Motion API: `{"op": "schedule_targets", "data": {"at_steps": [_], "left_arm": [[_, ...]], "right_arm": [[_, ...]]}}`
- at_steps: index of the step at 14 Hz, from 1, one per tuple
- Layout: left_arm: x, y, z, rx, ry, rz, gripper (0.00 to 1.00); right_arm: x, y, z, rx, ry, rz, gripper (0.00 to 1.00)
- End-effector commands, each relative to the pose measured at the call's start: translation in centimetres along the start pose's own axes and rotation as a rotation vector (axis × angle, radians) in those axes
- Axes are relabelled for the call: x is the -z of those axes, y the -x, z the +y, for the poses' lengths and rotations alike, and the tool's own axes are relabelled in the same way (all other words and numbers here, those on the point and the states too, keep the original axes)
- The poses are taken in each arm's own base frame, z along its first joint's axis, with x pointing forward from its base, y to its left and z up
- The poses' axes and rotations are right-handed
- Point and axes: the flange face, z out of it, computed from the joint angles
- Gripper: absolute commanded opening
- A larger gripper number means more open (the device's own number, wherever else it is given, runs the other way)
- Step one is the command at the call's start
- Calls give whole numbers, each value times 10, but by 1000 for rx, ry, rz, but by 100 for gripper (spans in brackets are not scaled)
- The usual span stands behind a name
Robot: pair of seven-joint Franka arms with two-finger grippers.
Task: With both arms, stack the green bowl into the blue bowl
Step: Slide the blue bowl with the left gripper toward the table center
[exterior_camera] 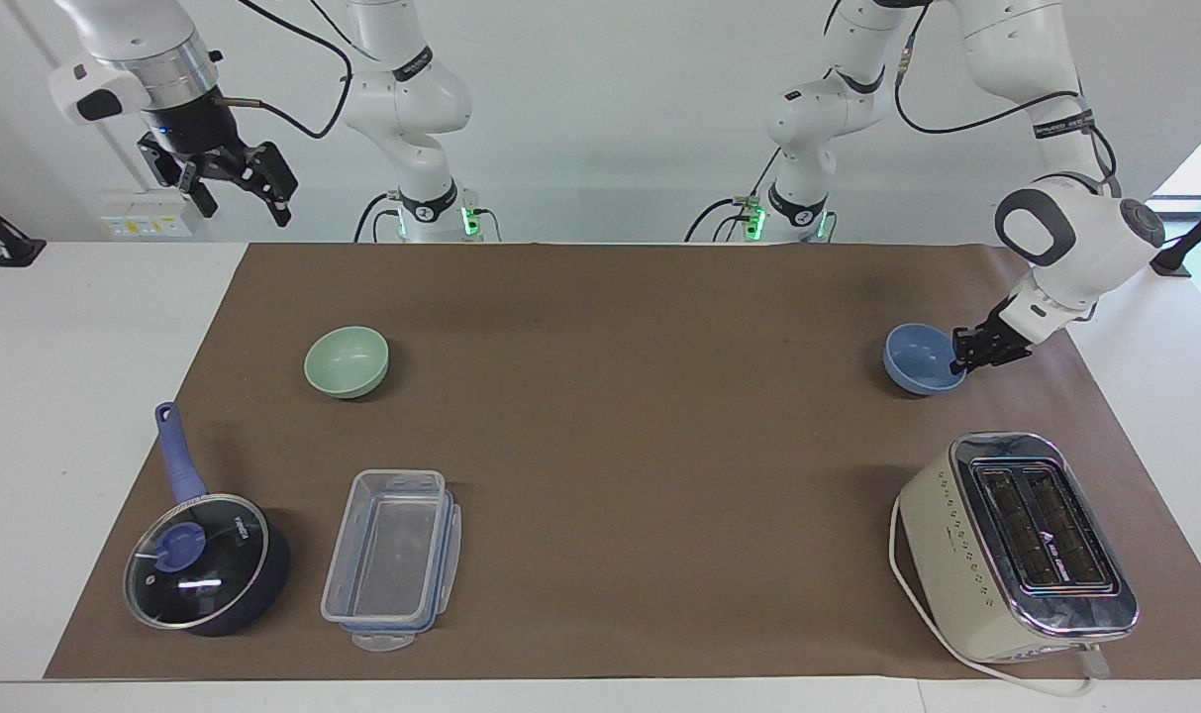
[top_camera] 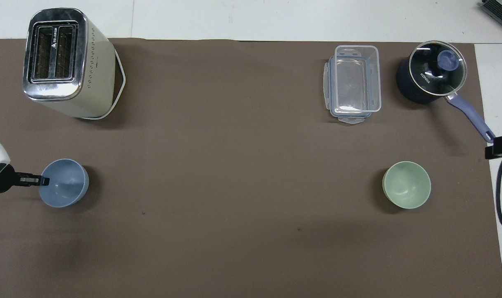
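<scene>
The left gripper (exterior_camera: pixel 959 362) is pinching the rim of the blue bowl (exterior_camera: pixel 919 357) at the facing view's right. The green bowl (exterior_camera: pixel 347 360) is sitting untouched at centre left, so stacking is barely starting. The right gripper (exterior_camera: pixel 232 184) is waiting spread wide at upper left.

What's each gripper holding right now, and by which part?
The left gripper is shut on the blue bowl, pinching its rim at the left arm's end. The right gripper holds nothing.
</scene>
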Motion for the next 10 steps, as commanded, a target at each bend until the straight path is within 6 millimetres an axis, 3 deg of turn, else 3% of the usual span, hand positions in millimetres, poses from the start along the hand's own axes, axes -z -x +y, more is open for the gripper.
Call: {"op": "schedule_targets", "data": {"at_steps": [1, 7, 10], "left_arm": [[1, 5, -1, -5, 7, 17, 0], [34, 3, 22, -44, -1, 44, 0], [50, 0, 56, -95, -3, 49, 0]], "right_arm": [[1, 5, 4, 17, -3, -2, 100], [1, 6, 4, 17, -3, -3, 100], [0, 6, 4, 17, -3, -2, 100]]}}
